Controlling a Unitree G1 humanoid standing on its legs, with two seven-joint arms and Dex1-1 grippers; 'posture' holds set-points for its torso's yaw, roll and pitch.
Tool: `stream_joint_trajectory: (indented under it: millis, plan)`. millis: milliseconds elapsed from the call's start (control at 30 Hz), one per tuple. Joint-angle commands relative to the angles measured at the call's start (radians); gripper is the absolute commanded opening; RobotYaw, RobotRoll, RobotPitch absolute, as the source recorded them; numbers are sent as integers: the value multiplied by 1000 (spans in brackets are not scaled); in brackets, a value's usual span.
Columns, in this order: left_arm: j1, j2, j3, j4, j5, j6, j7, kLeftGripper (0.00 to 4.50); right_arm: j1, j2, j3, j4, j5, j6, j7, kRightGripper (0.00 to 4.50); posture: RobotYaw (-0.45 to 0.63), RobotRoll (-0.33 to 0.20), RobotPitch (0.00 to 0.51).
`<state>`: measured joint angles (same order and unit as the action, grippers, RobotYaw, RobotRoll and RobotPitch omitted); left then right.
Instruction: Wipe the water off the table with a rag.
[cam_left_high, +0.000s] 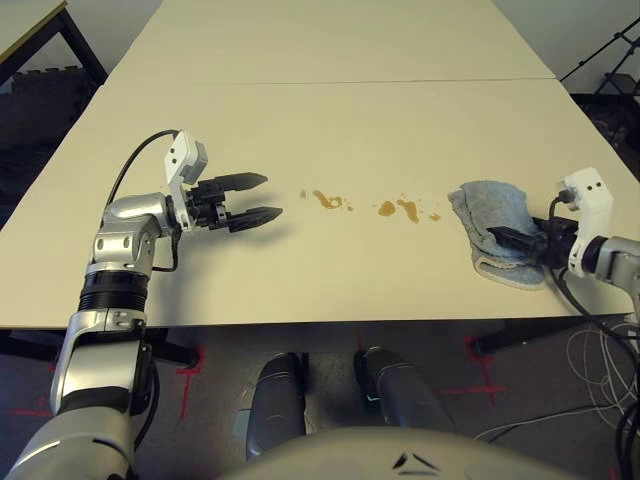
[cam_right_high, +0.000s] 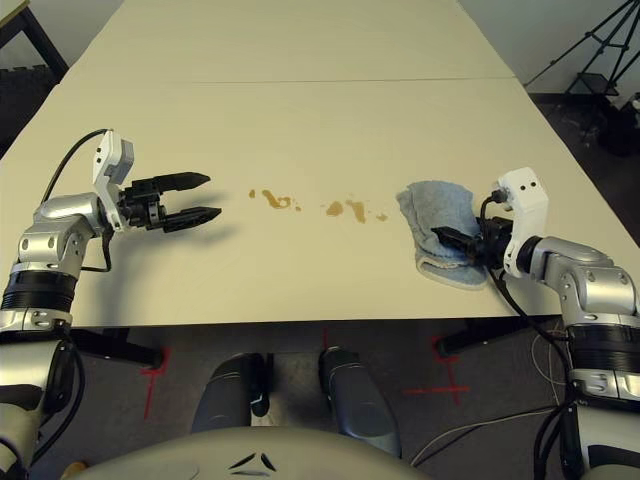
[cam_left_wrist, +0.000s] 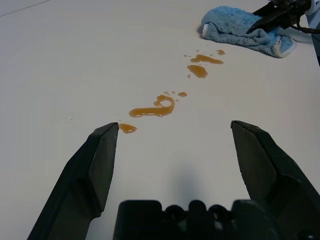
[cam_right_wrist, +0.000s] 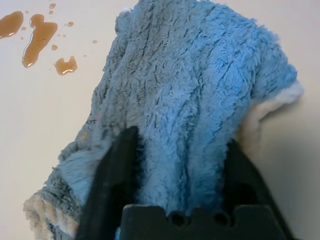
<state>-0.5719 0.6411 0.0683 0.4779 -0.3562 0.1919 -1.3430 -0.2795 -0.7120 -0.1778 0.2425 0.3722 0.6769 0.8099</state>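
While right fingers (cam_right_wrist: 175, 190) pinch rag (cam_left_high: 495, 225) near table (cam_left_high: 300, 120) edge, left fingers (cam_left_high: 262, 197) spread, water (cam_left_high: 395, 208) between

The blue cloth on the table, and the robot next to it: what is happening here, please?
The robot's right hand has its two black fingers closed around a fold of the soft blue terry rag, which lies bunched on the pale cream table. The amber-brown water splotches lie beside the rag, not yet wiped. The left hand hovers open on their other side, holding nothing.
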Motion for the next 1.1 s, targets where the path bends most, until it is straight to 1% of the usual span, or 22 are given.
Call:
stream_joint_trajectory:
  millis: [33, 100, 133, 167, 200, 367, 500, 767, 967, 1100]
  plan:
    - [2, 11, -16, 0, 15, -15, -10, 4500, 18, 26, 62, 53, -21, 8, 23, 1465, -259, 0, 134]
    - [5, 13, -16, 0, 16, -18, -13, 4500, 13, 27, 57, 61, -22, -4, 28, 720, -258, 0, 133]
    - [7, 15, -16, 0, 16, -20, -16, 4500, 11, 26, 54, 63, -22, -8, 29, 452, -258, 0, 133]
    - [10, 17, -18, 1, 19, -24, -19, 4500, 7, 30, 43, 65, -11, -3, 31, 294, -257, 0, 134]
    - [13, 21, -20, 3, 23, -31, -21, 4500, -1, 38, 20, 61, 12, 12, 29, 254, -257, 0, 135]
    - [17, 26, -23, 15, 31, -54, -23, 4500, -28, 70, -70, 24, 93, 80, 9, 232, -258, 0, 137]
    - [11, 30, -19, 31, 35, -66, -26, 4500, -65, 105, -114, -12, 114, 112, -63, 230, -262, 0, 140]
    - [10, 32, -19, 35, 38, -74, -29, 4500, -100, 176, -87, -64, 98, 139, -162, 222, -258, 0, 141]
    - [17, 39, -15, 31, 37, -76, -31, 4500, -114, 232, -48, -83, 77, 131, -221, 222, -246, 0, 138]
    - [24, 53, -25, 39, 56, -107, -34, 4500, -121, 265, -17, -90, 57, 117, -249, 221, -241, 0, 135]
